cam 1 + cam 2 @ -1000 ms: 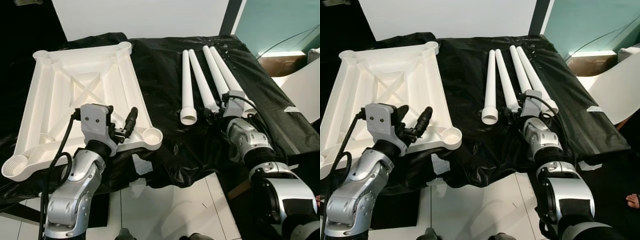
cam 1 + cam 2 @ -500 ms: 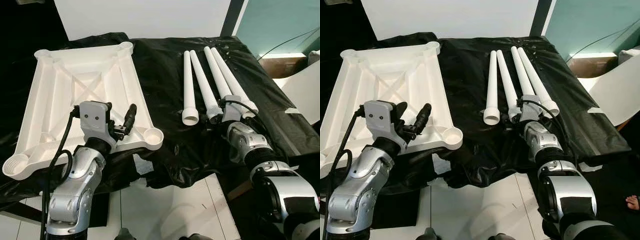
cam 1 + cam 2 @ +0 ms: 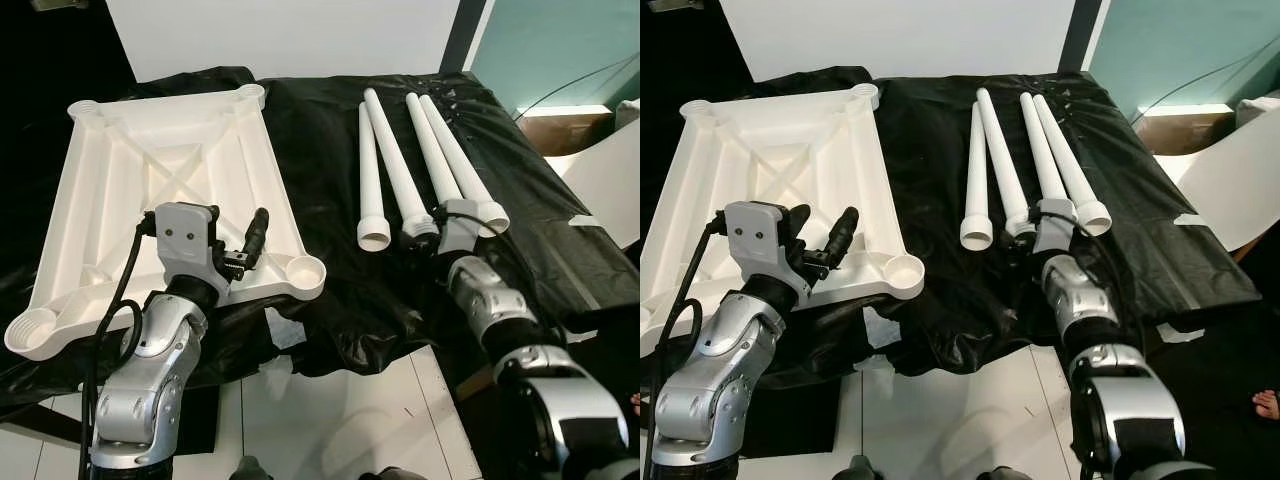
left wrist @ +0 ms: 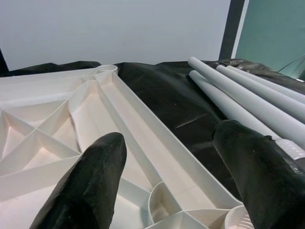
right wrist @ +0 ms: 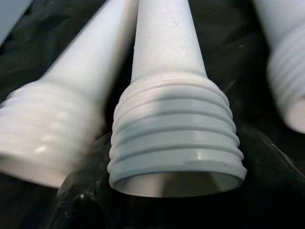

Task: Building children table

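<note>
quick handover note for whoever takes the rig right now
Left gripper: open, hovering over the near edge of the upside-down white tabletop.
Right gripper: fingers either side of the threaded end of the second leg; whether it is clamped cannot be told.
All four white legs lie on the black sheet.
Done: none fitted.
Left: screw a leg into each corner socket.

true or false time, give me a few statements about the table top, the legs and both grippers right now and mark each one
1. The white table top lies underside up, ribs showing. True.
2. Four white legs lie on the black sheet. True.
3. The right gripper is at the threaded end of the second leg from the left. True.
4. The left gripper is clamped on a leg. False: it is open, over the table top's near edge.
5. One leg is already screwed into a corner socket. False: the corner sockets in view hold nothing.
</note>
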### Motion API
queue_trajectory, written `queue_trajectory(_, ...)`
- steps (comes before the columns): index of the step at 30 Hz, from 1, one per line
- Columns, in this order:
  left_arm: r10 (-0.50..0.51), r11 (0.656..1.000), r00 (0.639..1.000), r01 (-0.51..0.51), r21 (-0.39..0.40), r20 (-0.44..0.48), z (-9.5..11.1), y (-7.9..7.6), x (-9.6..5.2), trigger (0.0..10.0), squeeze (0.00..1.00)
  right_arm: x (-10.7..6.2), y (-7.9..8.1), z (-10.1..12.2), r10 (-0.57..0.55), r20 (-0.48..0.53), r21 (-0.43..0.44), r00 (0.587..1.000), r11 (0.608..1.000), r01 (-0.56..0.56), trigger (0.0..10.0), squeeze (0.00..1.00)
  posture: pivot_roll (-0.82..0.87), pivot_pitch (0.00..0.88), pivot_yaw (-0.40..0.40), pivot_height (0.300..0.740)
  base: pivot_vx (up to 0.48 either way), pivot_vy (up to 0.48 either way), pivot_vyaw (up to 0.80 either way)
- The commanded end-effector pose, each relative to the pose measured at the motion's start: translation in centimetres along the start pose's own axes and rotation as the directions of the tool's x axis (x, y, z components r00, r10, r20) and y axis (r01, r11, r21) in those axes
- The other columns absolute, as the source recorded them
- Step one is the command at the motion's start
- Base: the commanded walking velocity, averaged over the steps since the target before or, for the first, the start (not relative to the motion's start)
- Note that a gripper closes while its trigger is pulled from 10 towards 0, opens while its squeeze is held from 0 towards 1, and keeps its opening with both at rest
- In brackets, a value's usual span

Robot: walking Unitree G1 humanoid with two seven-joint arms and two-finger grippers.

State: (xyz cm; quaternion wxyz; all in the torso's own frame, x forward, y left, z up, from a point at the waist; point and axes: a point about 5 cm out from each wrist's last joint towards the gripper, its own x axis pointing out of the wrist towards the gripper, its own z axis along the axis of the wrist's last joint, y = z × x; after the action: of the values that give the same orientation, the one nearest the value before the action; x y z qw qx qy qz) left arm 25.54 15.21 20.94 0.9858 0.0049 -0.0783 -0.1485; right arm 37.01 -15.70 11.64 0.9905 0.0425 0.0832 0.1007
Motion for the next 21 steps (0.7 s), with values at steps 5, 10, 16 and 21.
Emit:
queue_trajectory(5,0.006,1.000,1.000,-0.006,-0.009,0.004,0.0,0.2,0.4,10.0,0.00,-0.6,0.2,1.3,0.012,0.149,-0.050,0.989,0.999,-0.005,10.0,0.00,0.15,0.029,-0.033,0.740,0.000,0.000,0.00)
queue_trajectory(10,-0.020,0.999,1.000,0.020,-0.038,0.012,0.2,0.0,0.7,10.0,0.00,-1.2,0.4,2.8,0.055,0.265,-0.041,0.963,0.998,-0.045,10.0,0.00,0.14,0.032,-0.033,0.740,0.000,0.000,0.00)
queue_trajectory(16,-0.085,0.994,0.996,0.085,-0.064,0.005,0.1,-0.2,1.1,10.0,0.00,-1.6,0.8,3.7,0.123,0.326,-0.107,0.937,0.990,-0.093,10.0,0.00,0.14,0.034,-0.031,0.740,0.000,0.000,0.00)
queue_trajectory(21,-0.315,0.928,0.948,0.316,-0.198,0.037,0.1,-1.3,2.0,10.0,1.00,-1.5,2.1,4.4,0.251,0.343,-0.282,0.905,0.947,-0.156,10.0,0.00,0.15,0.050,-0.034,0.740,0.000,0.000,0.00)
